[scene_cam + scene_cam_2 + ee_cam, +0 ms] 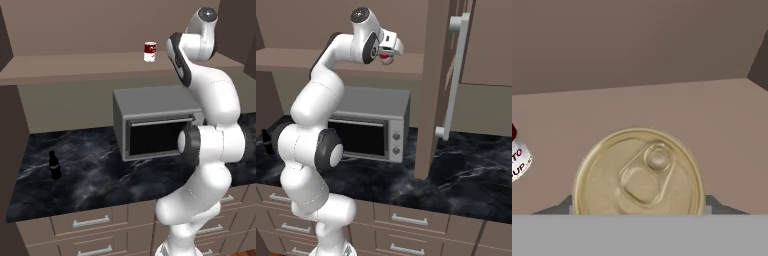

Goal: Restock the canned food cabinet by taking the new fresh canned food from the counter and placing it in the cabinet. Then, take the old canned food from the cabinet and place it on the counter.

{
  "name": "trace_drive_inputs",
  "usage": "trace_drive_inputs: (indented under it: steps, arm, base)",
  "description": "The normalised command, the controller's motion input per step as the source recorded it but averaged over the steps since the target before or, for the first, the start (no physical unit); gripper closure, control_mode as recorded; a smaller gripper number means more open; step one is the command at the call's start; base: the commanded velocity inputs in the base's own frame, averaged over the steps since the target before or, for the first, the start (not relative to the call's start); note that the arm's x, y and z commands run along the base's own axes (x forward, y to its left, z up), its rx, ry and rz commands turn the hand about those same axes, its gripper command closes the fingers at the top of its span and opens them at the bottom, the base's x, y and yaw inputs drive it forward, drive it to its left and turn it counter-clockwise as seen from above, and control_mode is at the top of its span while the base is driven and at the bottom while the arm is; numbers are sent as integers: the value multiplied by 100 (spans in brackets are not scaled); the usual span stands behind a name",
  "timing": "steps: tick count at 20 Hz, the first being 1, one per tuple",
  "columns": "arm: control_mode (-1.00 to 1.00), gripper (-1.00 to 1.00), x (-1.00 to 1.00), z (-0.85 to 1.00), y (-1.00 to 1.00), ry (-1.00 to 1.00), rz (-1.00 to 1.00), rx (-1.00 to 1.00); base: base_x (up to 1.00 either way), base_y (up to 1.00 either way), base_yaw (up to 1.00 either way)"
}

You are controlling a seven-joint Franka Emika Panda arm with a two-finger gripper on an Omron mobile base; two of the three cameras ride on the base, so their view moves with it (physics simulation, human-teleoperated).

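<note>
maroon-and-white old can [518,159] sits at the hand view's left edge on the cabinet shelf [722,125], letters "to" and "up" readable. gripper [638,210] grasps the tan-lidded new can [638,172] beside it.

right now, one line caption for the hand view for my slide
Gripper shut on the tan-lidded pull-tab can over the brown cabinet shelf, dark maroon-and-white can at left.

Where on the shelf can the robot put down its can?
The cabinet shelf board is bare ahead and to the right of the held new can, up to the side wall. The old can takes the left side.
</note>
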Motion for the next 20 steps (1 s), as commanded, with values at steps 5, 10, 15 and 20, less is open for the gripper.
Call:
trace_drive_inputs:
  steps: [5,10,15,20]
  arm:
    - [-100,-100,37,-11,-1,-8,0,0]
    - [-100,-100,29,-3,-4,-23,0,0]
    - [-100,-100,-64,22,10,-35,0,0]
    - [-100,-100,-100,58,77,-8,4,-4]
  base:
    - [0,0,0]
    - [0,0,0]
    - [0,0,0]
    - [0,0,0]
